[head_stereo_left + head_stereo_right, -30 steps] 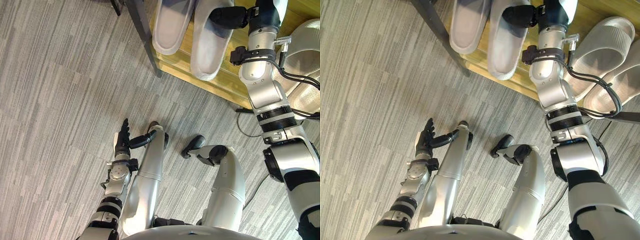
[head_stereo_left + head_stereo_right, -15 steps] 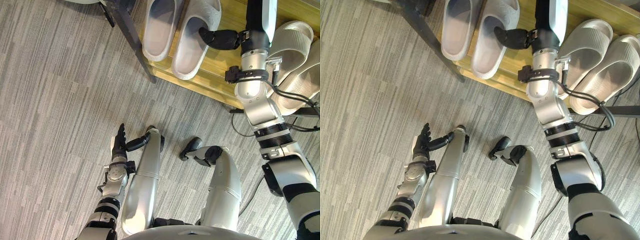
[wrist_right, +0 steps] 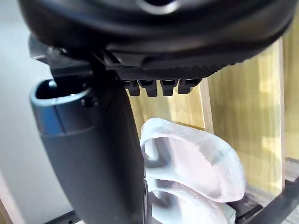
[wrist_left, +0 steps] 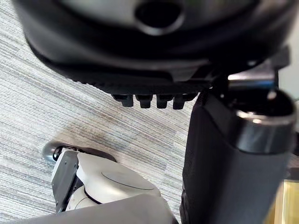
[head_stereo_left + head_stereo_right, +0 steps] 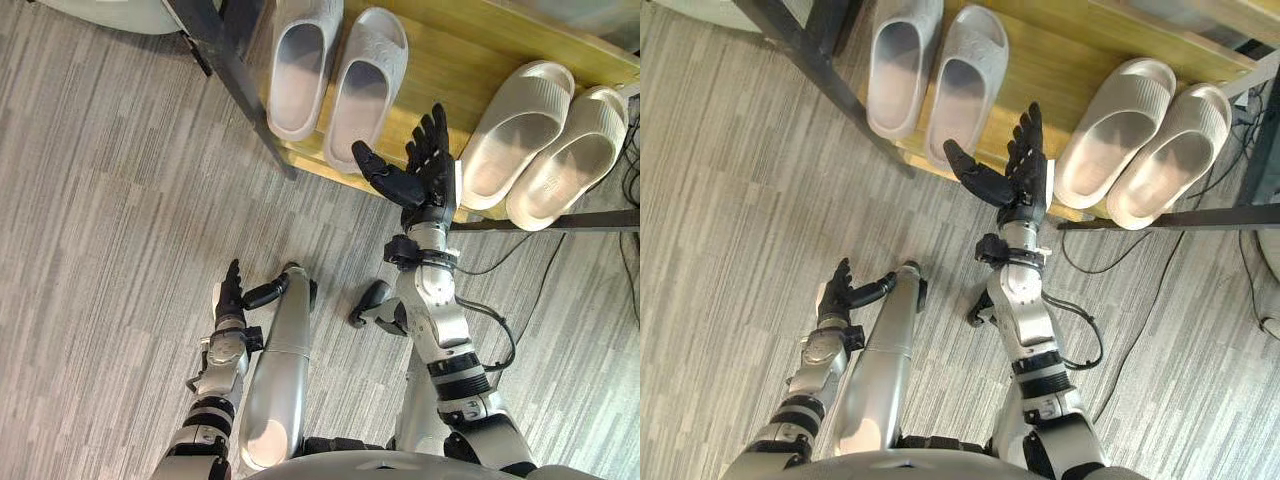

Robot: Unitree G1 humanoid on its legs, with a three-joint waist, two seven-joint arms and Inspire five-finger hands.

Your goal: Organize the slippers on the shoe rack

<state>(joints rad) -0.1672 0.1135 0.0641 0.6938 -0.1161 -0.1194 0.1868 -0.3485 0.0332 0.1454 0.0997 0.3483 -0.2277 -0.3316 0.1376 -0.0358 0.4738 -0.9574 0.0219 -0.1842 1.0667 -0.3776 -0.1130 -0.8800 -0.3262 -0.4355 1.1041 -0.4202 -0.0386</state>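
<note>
This looks like the entrance corner of an office or lab rather than a home. The floor is a streaked grey carpet (image 5: 100,200), short-piled and hard-wearing, the kind laid in workplaces, and it runs wall to wall from near to far. At the far side stands a low shoe rack (image 5: 450,60) with a pale wooden shelf on a dark metal frame (image 5: 235,70). Plain grey slippers (image 5: 300,60) sit side by side at its left end and matching cream slippers (image 5: 510,135) at its right, like indoor pairs kept for shared use.
</note>
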